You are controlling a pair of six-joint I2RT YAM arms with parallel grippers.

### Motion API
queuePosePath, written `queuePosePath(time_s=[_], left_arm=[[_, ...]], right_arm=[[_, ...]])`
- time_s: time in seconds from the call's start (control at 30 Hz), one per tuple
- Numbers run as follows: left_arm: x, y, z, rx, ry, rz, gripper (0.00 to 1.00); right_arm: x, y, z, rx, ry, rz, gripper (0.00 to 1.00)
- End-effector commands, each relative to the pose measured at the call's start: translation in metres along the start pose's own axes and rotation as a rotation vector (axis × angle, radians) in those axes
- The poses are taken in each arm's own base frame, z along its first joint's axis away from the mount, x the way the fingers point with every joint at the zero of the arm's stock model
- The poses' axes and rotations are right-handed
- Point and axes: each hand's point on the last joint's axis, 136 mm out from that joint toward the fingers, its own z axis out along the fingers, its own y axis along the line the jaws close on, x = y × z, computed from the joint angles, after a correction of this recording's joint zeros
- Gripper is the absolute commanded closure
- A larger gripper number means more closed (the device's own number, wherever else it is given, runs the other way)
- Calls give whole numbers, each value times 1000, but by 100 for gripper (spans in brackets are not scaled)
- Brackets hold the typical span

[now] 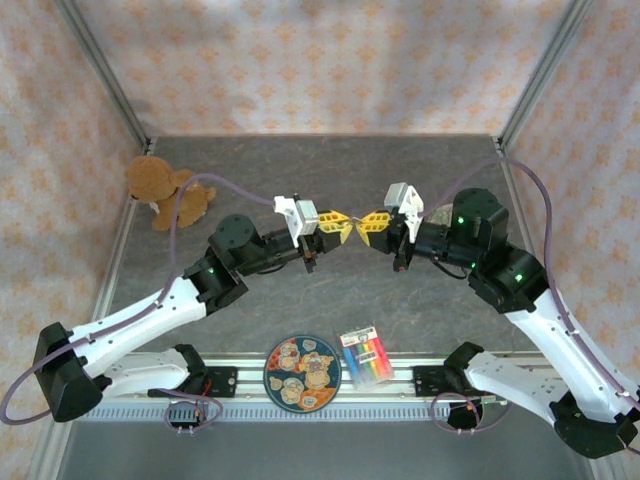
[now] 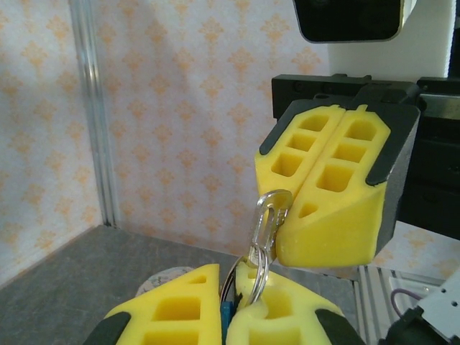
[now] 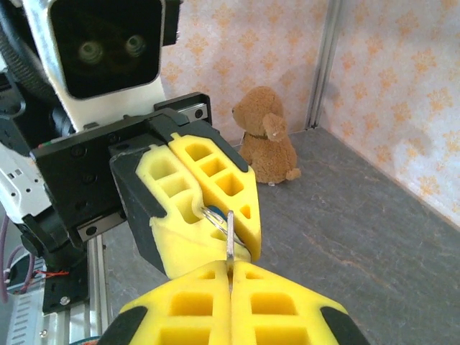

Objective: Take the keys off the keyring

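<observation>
Top external: left claw (image 1: 345, 228), right claw (image 1: 368, 226) tip-to-tip, both pinching keyring (image 2: 257, 226) (midair).

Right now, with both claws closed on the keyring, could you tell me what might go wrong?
The right claw pinches only the end of the keyring, so it may slip free under a pull. The left claw sits almost tip to tip with it; twisting could knock them together.
</observation>
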Motion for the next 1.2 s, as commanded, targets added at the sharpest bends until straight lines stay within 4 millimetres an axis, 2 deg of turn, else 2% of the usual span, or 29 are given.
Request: queuePosePath(time_s=[0.0,0.1,0.2,0.33,0.5,0.67,0.77,1.17], left_arm=[[-38,23,-15,-84,-58,7,100],[-40,24,-15,-81,-54,5,100],[-41,28,-17,-94,-83,5,100],[-45,26,-20,-87,-144,-9,100],[-50,21,-22,-51,-216,-25,100],[-54,19,-25,-47,-232,-18,100],[-57,18,-29,-55,-243,-7,100],[-61,26,-32,-40,-252,-50,100]], right_arm=[[-8,6,-18,20,-51,-92,100],[-7,3,-16,28,-53,-96,100],[-12,-9,-17,99,-91,-70,100],[-12,-11,-11,98,-117,-42,100],[-14,-24,-2,136,-200,61,100],[-11,-29,4,143,-217,93,100],[-10,-25,3,131,-223,61,100],[3,15,-8,-45,-129,-101,100]])
